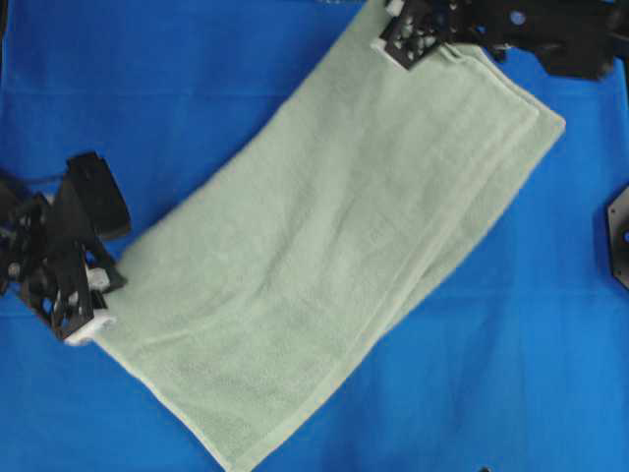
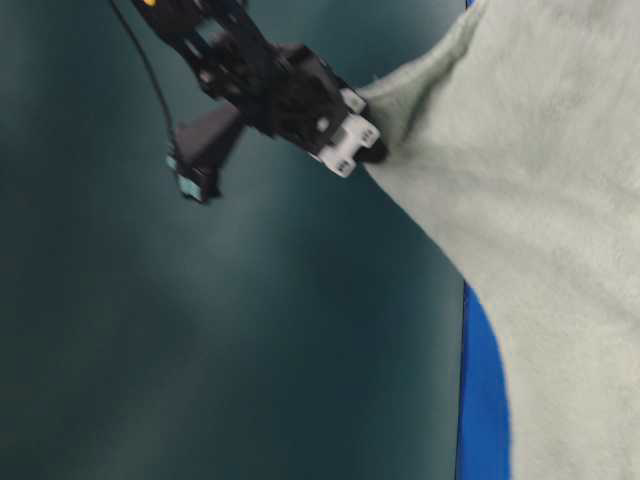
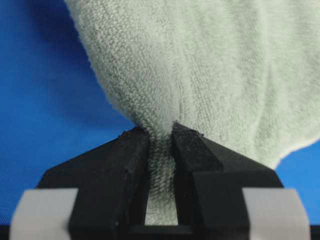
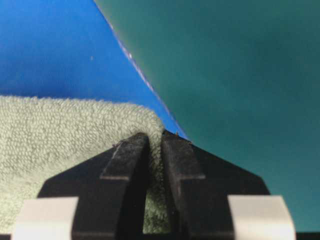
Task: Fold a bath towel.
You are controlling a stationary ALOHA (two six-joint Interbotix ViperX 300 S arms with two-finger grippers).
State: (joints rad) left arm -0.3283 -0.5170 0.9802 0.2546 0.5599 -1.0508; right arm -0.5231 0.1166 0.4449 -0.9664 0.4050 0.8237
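A: Left fingers (image 3: 135, 165)?
B: Nearly closed, pinching a bunched corner of the bath towel (image 3: 210, 75). Left gripper (image 1: 90, 313) at towel's lower-left corner.

A: Right fingers (image 4: 127, 170)?
B: Narrow gap too, clamped on towel edge. Right gripper (image 1: 408, 44) at top corner, near table cloth (image 1: 147, 79) edge.

A: Towel position?
B: Spread diagonally across blue table cloth, folded double along right side, both ends gripped.

A: Writing, labels?
B: None readable.

Bath towel (image 3: 210, 65) fuzzy looped terry, matt, smoother hem, my left gripper (image 3: 161, 137) matt black plastic with rough-edged pads, my right gripper (image 4: 155, 137) likewise, table cloth (image 1: 147, 88) smooth fine-woven blue fabric
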